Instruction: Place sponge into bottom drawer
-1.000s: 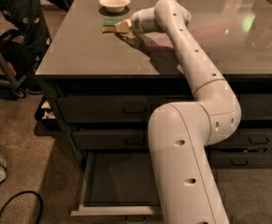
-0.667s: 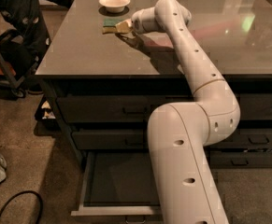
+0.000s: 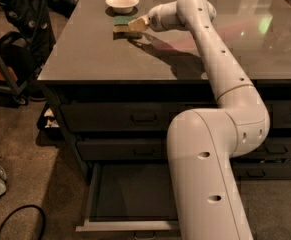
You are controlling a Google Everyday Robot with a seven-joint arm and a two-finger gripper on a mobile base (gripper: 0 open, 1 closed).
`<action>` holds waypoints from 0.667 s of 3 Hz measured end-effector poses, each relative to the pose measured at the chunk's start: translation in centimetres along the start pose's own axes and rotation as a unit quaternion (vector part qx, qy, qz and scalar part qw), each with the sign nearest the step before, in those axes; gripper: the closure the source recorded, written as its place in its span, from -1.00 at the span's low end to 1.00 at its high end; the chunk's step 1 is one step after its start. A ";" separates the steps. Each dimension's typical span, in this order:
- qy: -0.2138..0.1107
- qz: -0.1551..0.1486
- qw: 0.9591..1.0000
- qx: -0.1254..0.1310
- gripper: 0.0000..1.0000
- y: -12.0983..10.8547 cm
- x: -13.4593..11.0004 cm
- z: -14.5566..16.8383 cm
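The sponge [image 3: 120, 24], green on top with yellow foam below, is held a little above the dark tabletop just in front of the white bowl [image 3: 122, 2]. My gripper [image 3: 137, 23] reaches across the table from the right and sits at the sponge's right end, gripping it. The bottom drawer [image 3: 130, 194] of the left column is pulled open below the table's front edge. Its inside shows dark and empty. My white arm [image 3: 205, 174] rises in front of the drawer's right part and hides it.
Two closed drawers [image 3: 144, 118] sit above the open one, and a right column of drawers [image 3: 280, 149] stands behind my arm. A black stand with bags [image 3: 20, 29] is to the left of the table. A cable [image 3: 15, 219] lies on the carpet.
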State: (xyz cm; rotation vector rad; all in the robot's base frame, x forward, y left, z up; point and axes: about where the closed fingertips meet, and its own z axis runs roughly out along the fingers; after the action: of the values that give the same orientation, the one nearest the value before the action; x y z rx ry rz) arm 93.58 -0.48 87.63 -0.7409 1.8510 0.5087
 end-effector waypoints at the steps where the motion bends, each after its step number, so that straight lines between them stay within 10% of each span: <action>1: -0.002 -0.008 1.000 -0.009 1.00 0.0 -0.7 -2.9; 2: -0.003 -0.008 0.999 -0.038 1.00 0.9 -0.5 -6.0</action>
State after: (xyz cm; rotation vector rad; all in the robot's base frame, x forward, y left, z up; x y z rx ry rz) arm 89.14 -3.56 90.41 -0.8033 1.8265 0.5718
